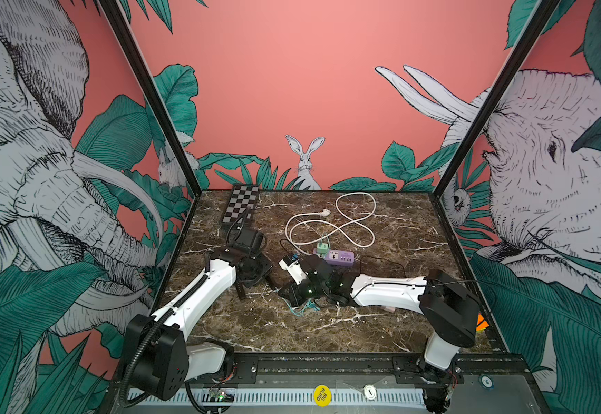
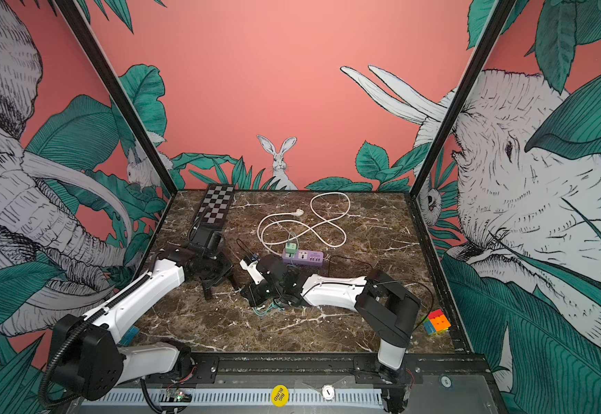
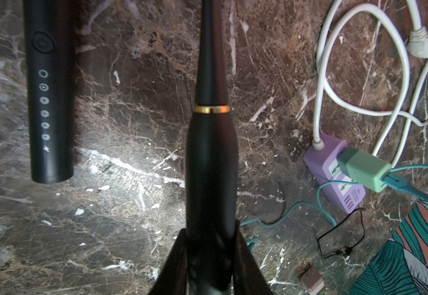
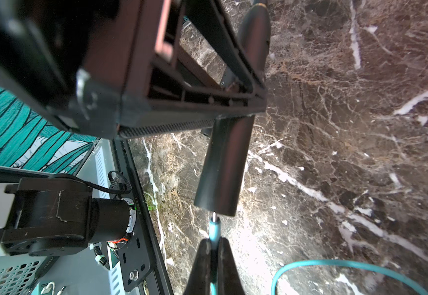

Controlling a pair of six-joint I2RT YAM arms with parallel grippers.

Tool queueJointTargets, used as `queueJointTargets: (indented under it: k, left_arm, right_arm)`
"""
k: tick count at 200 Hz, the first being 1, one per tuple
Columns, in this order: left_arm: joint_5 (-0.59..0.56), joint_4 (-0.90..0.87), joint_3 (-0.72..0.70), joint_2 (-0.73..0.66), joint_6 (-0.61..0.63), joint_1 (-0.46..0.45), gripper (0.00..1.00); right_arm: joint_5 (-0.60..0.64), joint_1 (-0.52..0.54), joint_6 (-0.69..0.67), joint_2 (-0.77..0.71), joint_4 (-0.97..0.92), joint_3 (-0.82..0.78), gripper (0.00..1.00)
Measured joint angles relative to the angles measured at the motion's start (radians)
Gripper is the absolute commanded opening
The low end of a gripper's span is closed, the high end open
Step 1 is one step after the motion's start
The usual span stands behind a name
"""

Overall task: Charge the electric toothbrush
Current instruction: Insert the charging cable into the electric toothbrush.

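Note:
My left gripper (image 3: 210, 227) is shut across the body of the black electric toothbrush (image 3: 211, 153), which has a gold ring below its neck. The toothbrush's flat base (image 4: 220, 178) sticks out toward my right gripper (image 4: 214, 242). That gripper is shut on the teal charging cable's plug (image 4: 214, 227), and the plug's metal pin sits right at the base's edge. The teal cable (image 3: 294, 207) runs from a green adapter (image 3: 363, 171) plugged into the purple power strip (image 3: 327, 163). In both top views the two grippers meet mid-table (image 1: 279, 288) (image 2: 239, 286).
A second black handle (image 3: 50, 102) with a power button and indicator marks lies beside the held toothbrush. The strip's white cord (image 1: 356, 215) loops behind it, plug (image 1: 324, 212) loose. Also here are a chessboard (image 1: 239, 208), a colour cube (image 2: 437, 321), a small adapter (image 3: 312, 282) and a thin black wire (image 3: 340, 237).

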Motion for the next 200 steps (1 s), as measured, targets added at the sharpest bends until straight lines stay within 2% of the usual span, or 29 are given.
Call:
queueJointTargets:
  k: [200]
  left_arm:
    - [0.000,0.068,-0.014,-0.017,-0.023,-0.017,0.00]
  right_arm:
    - [0.141,0.016,0.030,0.002,-0.239,0.131,0.00]
